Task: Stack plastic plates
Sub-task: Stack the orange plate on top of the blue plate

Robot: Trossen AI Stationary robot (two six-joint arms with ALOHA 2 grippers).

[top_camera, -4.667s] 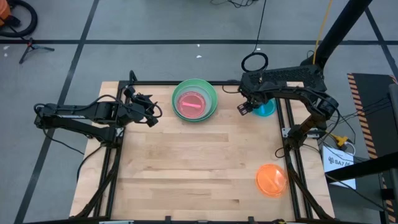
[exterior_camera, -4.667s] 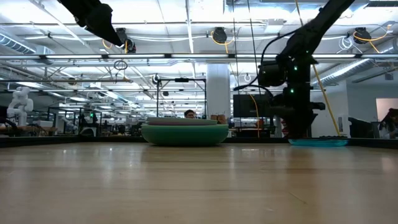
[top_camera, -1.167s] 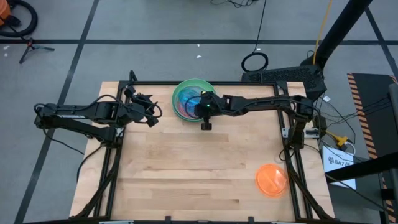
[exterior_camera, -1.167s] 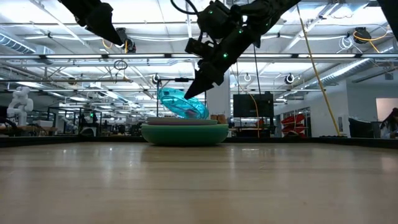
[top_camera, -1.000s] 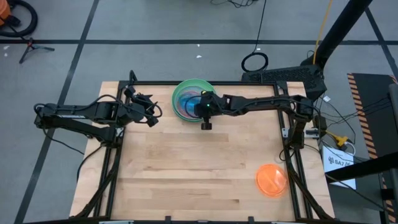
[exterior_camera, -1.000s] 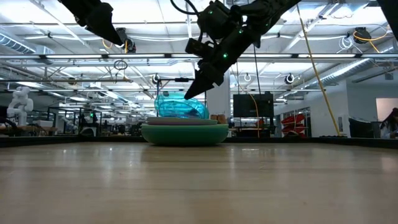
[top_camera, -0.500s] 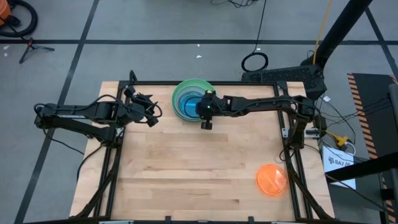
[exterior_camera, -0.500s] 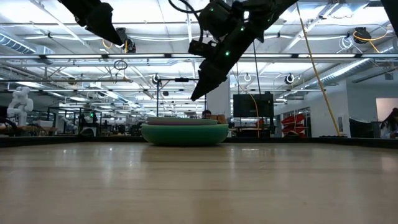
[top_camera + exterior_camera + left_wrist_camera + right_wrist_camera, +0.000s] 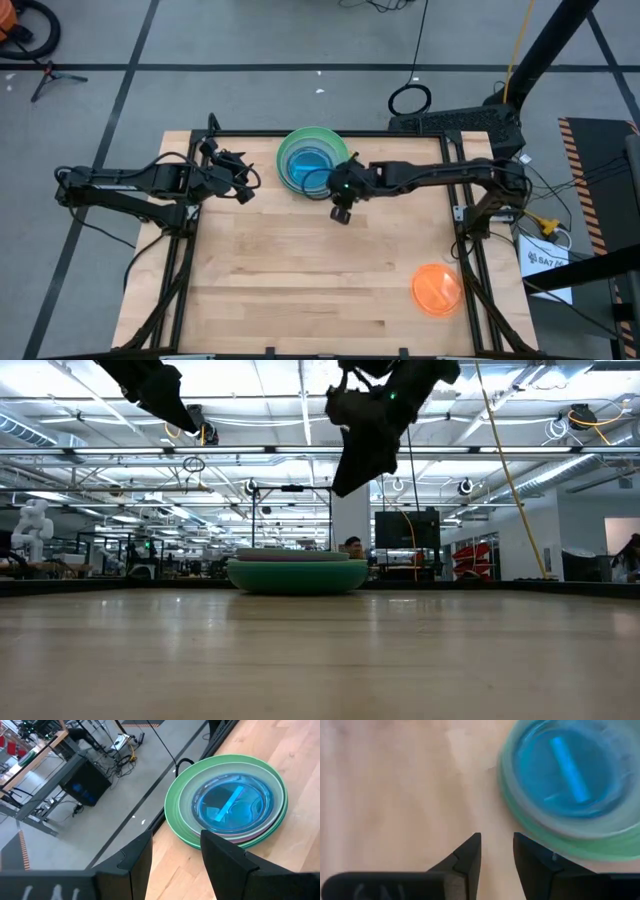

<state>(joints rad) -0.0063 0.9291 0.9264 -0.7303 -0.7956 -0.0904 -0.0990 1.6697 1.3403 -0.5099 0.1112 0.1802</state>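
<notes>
A stack of round shallow plastic plates [image 9: 313,160] is sitting near the far edge of the light wooden table [image 9: 320,270], roughly midway along that edge. A wide mint-green plate is forming the outermost rim visible from above. A small translucent blue plate [image 9: 308,165] is lying on top, nested in the centre; in the left wrist view the same blue plate [image 9: 231,805] is showing a lighter bar-shaped mark across its middle. A pale, possibly pinkish rim is showing just under the blue one, though the colour is hard to confirm. In the low view the stack [image 9: 297,572] is resting flat on the table.

A small translucent orange round plastic plate [image 9: 436,288] is lying alone near the table's right front corner, well apart from the stack.

The right gripper [image 9: 342,196] is hovering above the table just beside the stack, on its front-right side, touching nothing. In the right wrist view its two dark fingers [image 9: 468,856] are standing slightly apart with bare wood showing in the gap, holding nothing.

The left gripper [image 9: 243,180] is waiting over the table's left rear area, near the stack. Its fingers [image 9: 227,862] are spread, with nothing between them.
</notes>
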